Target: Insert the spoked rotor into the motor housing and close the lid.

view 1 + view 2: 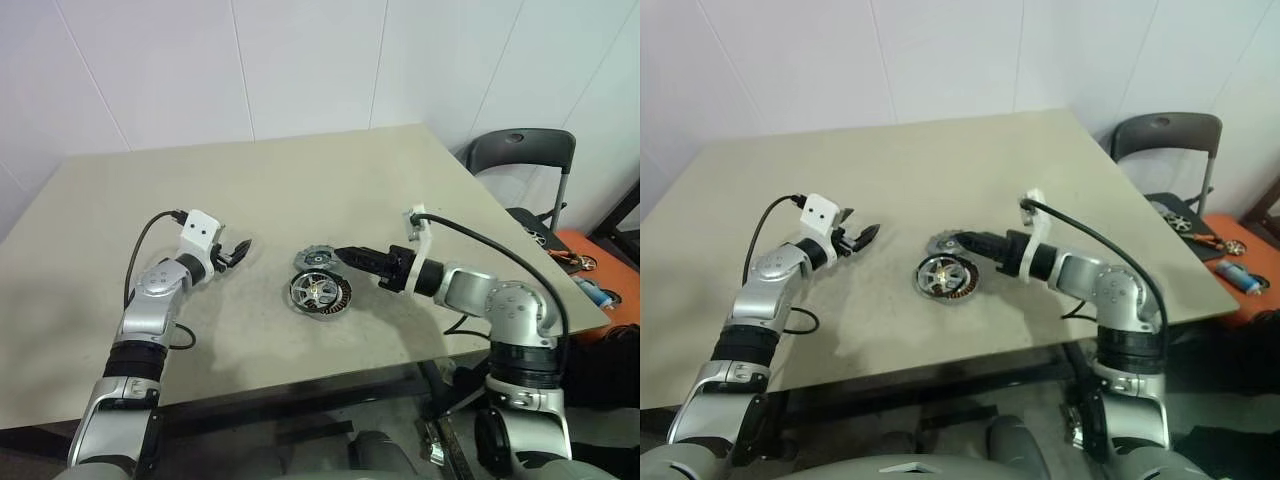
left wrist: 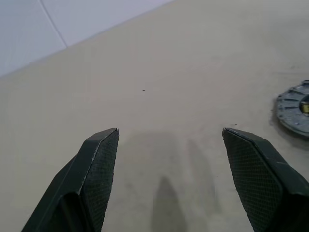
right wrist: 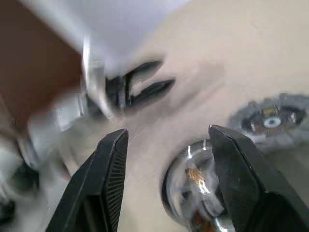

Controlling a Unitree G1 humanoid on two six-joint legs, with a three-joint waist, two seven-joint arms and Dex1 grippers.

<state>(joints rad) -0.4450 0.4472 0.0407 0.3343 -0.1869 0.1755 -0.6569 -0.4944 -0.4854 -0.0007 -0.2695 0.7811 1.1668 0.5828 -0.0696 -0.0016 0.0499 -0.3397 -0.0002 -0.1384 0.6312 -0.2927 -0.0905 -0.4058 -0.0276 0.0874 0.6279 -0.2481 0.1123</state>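
One motor housing (image 1: 321,293), a squat silver cylinder ringed inside with copper windings, sits mid-table (image 1: 300,180). One grey lid (image 1: 318,259) lies just beyond it. Left gripper (image 1: 240,250) and right gripper (image 1: 343,255) both gape apart, empty.

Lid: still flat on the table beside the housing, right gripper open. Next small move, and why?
Probably bring the right gripper to the right side of the motor housing and rotor. The spoked rotor still rests off-centre on the motor housing, not inside its copper windings, the lid lies apart behind it, and the right gripper is open and empty right next to it. The left gripper is farther off.
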